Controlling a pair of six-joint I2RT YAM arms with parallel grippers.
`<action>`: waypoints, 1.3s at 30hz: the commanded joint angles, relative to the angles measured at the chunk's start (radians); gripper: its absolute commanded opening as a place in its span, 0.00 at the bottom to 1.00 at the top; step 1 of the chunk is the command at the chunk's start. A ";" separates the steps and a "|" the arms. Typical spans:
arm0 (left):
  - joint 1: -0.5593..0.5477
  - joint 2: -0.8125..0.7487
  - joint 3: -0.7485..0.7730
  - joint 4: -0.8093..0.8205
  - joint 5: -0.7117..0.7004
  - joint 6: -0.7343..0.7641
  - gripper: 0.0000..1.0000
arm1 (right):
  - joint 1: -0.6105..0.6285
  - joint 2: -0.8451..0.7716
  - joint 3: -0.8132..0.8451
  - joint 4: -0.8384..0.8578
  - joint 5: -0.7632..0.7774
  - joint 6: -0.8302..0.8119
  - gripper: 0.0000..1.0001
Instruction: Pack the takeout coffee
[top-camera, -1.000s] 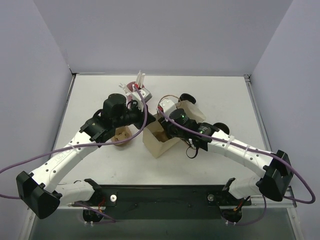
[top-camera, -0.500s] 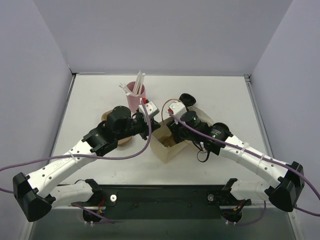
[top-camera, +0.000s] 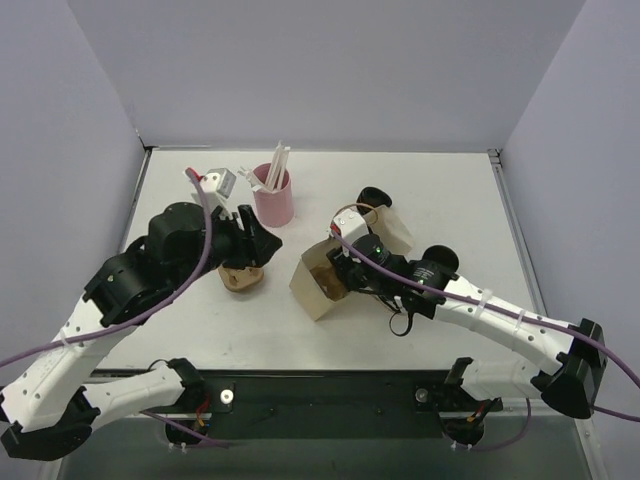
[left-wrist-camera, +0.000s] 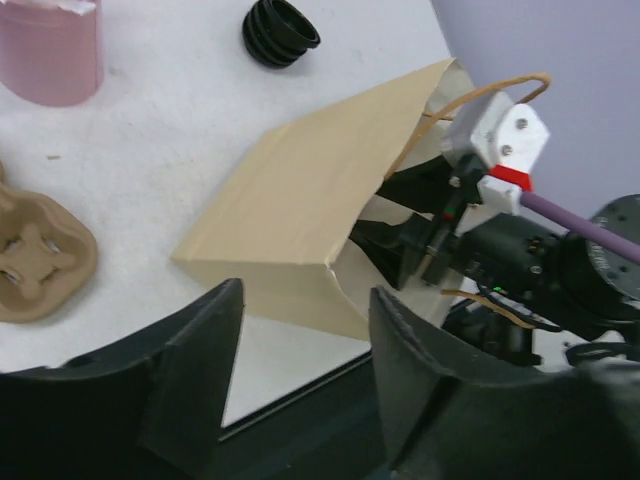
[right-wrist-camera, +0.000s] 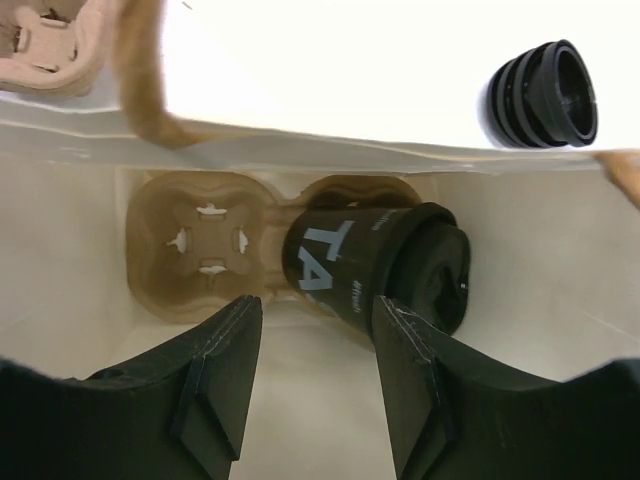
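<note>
- Right pincer: you are holding it open and empty inside the mouth of the paper bag.
- Left pincer: gaping, gripping nothing, hovering near the bag.
- Coffee cup: sitting in the bagged carrier, long axis slanting, lid pointing toward the bag's mouth.
- Progress: packing is looking partly done. The second well is standing vacant, and a spare carrier is waiting on the counter.

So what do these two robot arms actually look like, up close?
The left arm and right arm have white links between chunky black joints, with a purple cable running alongside. The left gripper and right gripper each have two broad black fingers.
</note>
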 joint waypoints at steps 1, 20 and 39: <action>-0.004 -0.028 0.022 -0.103 0.080 -0.249 0.66 | 0.037 0.028 0.006 0.037 0.081 0.079 0.48; -0.176 0.073 -0.153 0.074 0.009 -0.573 0.65 | 0.063 -0.002 -0.052 0.069 0.107 0.160 0.48; -0.107 0.201 -0.073 0.177 0.001 -0.142 0.00 | 0.008 -0.071 -0.031 0.060 0.092 0.076 0.64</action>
